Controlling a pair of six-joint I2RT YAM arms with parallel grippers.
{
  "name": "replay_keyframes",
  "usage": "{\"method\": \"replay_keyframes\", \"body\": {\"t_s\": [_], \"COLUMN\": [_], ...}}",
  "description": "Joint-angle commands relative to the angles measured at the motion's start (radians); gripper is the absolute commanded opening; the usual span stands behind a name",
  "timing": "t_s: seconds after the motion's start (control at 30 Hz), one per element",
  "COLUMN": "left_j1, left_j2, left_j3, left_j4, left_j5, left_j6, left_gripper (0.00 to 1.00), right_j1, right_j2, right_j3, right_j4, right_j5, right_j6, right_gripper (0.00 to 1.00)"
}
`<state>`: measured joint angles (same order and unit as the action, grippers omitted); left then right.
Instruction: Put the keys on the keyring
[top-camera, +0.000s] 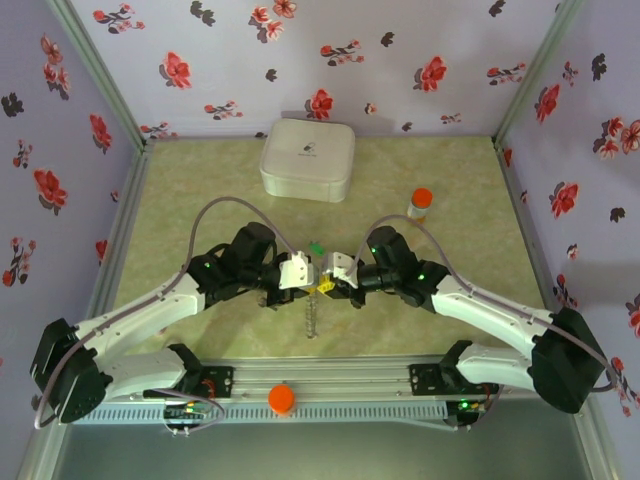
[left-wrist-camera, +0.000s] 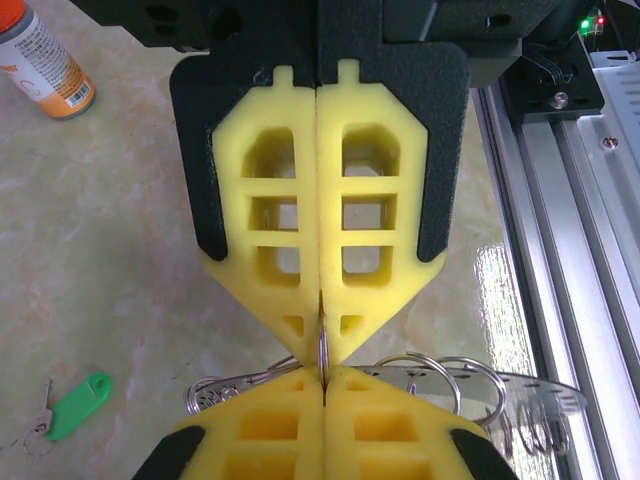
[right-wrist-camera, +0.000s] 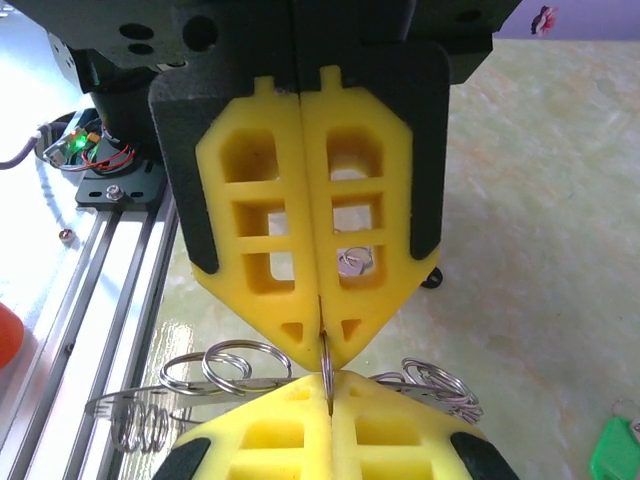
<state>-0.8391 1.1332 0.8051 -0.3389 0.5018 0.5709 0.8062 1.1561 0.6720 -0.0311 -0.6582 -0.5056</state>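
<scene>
The left gripper (left-wrist-camera: 325, 385) is pressing its yellow foam fingers flush together. A thin silver loop of the keyring (left-wrist-camera: 500, 385) is running edge-on into the seam at their tips. The right gripper (left-wrist-camera: 321, 335) is facing it tip to tip from 12 o'clock in the left wrist view. Its fingers are squeezed together on that same loop, so both grippers are pinching the keyring between them. The rest of the keyring, a bunch of silver split rings on a metal bar with a wire coil, is fanning out toward 3 and 9 o'clock beneath the meeting tips. It is not resting on the table (left-wrist-camera: 130, 250).

The keys (left-wrist-camera: 78, 405), a bright green tab with a small metal key on a loop at its end, are lying flat on the table at 8 o'clock from the tips, apart from the keyring. An orange-capped bottle (left-wrist-camera: 45, 60) is standing at 11 o'clock. A metal rail (left-wrist-camera: 570, 250) is running past at 3 o'clock. In the top view, a white case (top-camera: 306, 160) is sitting at 12 o'clock, well apart.
</scene>
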Motion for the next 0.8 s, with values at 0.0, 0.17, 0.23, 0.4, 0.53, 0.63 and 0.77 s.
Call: {"method": "replay_keyframes", "body": {"t_s": [0.0,0.17,0.23,0.4,0.53,0.63,0.77], "left_j1": [-0.003,0.087,0.166,0.196,0.196,0.189,0.176], "left_j2": [-0.02,-0.121,-0.147,-0.13,-0.131,-0.128,-0.13], "left_j3": [-0.001,-0.188,-0.324,-0.402,-0.421,-0.431,-0.434], "left_j4": [0.066,0.403,0.724,0.974,1.028,1.045,1.027], "left_j5": [0.011,0.134,0.226,0.317,0.333,0.334,0.333], "left_j6": [-0.037,-0.276,-0.5,-0.693,-0.735,-0.758,-0.743], "left_gripper": [0.09,0.39,0.42,0.4,0.34,0.29,0.26], "right_j1": [0.01,0.006,-0.008,-0.033,-0.046,-0.052,-0.052], "right_j2": [-0.01,-0.048,-0.073,-0.132,-0.157,-0.161,-0.145], "right_j3": [0.019,0.002,-0.024,-0.059,-0.075,-0.081,-0.08], "right_j4": [-0.024,0.024,0.097,0.167,0.232,0.28,0.331], "right_j5": [-0.013,-0.075,-0.127,-0.161,-0.173,-0.168,-0.152], "right_j6": [-0.004,0.033,0.089,0.16,0.209,0.233,0.249], "right_gripper": [0.0,0.0,0.0,0.0,0.0,0.0,0.0]}}
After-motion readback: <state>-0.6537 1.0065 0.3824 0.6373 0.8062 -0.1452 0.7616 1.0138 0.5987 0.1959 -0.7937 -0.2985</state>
